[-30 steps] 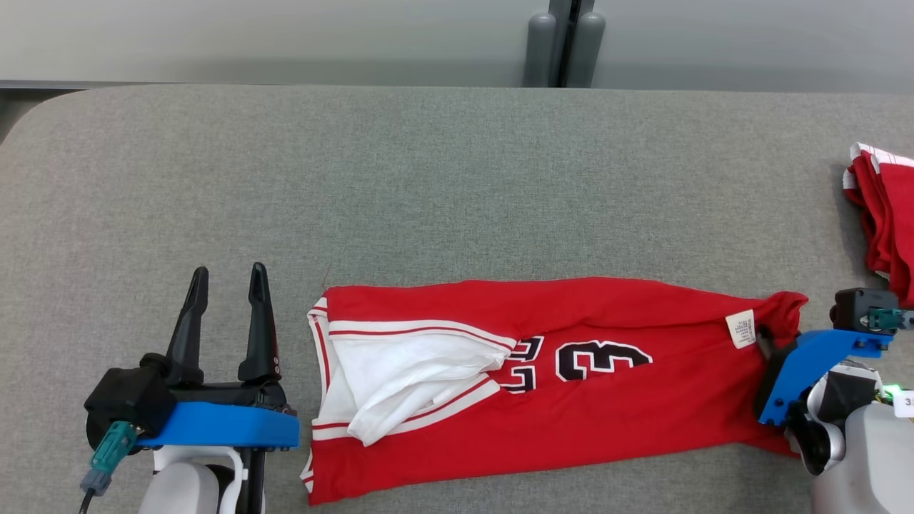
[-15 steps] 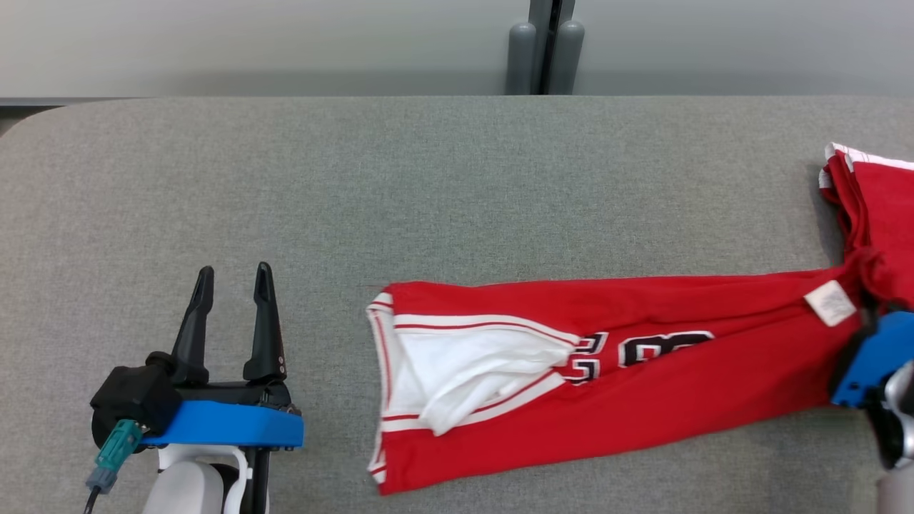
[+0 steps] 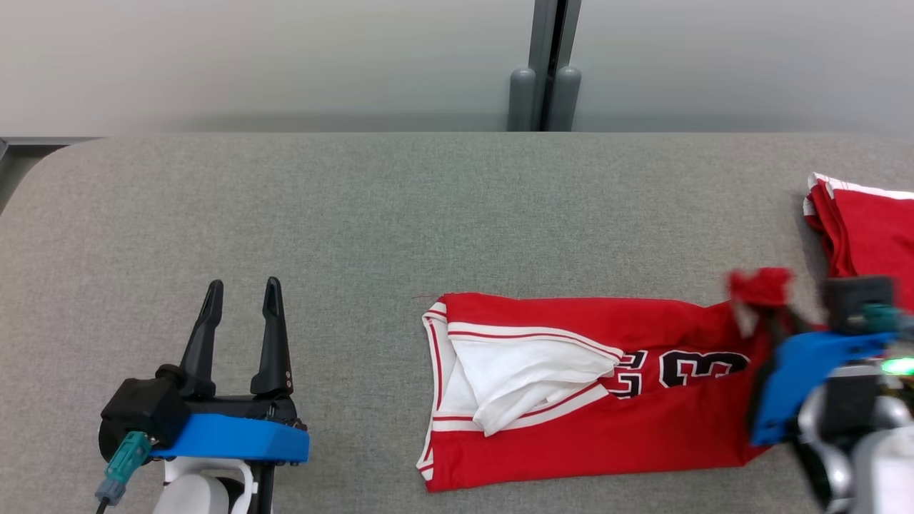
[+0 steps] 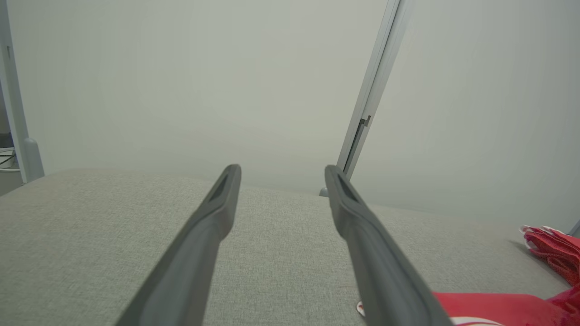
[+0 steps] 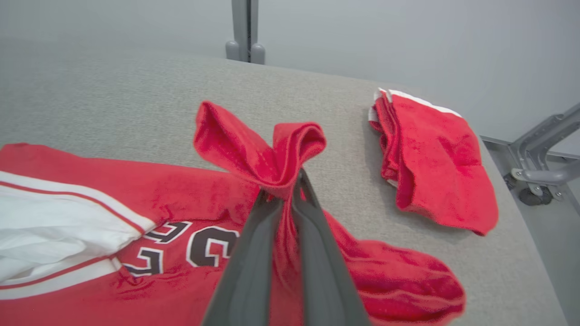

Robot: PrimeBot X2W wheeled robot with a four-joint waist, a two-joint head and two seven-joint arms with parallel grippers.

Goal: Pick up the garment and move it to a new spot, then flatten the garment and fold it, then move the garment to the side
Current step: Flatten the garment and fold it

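The red jersey [image 3: 571,428] with white trim and black numerals lies folded into a long strip on the grey table [image 3: 357,214]. My right gripper [image 3: 775,325] is shut on the jersey's right end, which stands lifted and bunched above the fingertips [image 5: 283,181]; the rest of the jersey [image 5: 181,199] trails flat to the left. My left gripper [image 3: 243,285] rests open at the lower left, apart from the cloth, with nothing between its fingers [image 4: 282,171]. A corner of the jersey [image 4: 489,308] shows at the lower right of the left wrist view.
A second folded red garment [image 3: 867,228] lies at the table's far right, close to the right gripper [image 5: 430,154]. A grey post [image 3: 546,100] stands behind the table's back edge. A metal frame [image 5: 543,154] sits beyond the right edge.
The jersey has slid to the right, away from the left gripper, pulled by the right gripper. Its right end is now raised and bunched. The head camera has tilted a little.
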